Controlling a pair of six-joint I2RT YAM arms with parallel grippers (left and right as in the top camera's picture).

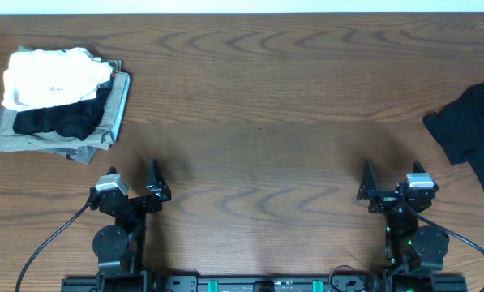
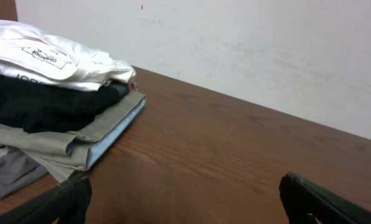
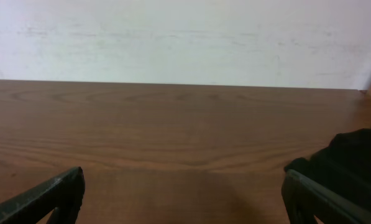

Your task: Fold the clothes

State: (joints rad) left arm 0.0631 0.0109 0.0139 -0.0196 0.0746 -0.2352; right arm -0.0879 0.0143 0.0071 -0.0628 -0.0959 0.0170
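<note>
Fingers [image 3: 61, 186] spread, black T-shirt [image 1: 473, 122], apparently bunched, far right

I am looking in on what reads as a robotics lab or test bench. My left arm [image 1: 116, 235] and right arm [image 1: 412, 235] sit mounted on a black rail [image 1: 250, 285] along the near edge of a wood-grain surface [image 1: 258, 97]. Small green lights glow at the right arm's base, and black cables [image 1: 47, 242] loop away from the mounts. Behind the surface stands a plain white wall [image 2: 266, 50], scuffed, with one small red speck on it. The only goods laid out are laundry: a stack of folded garments [image 1: 59, 101] in white, black, khaki and grey at the far left, and a crumpled black T-shirt [image 1: 473, 122] at the right edge.
</note>
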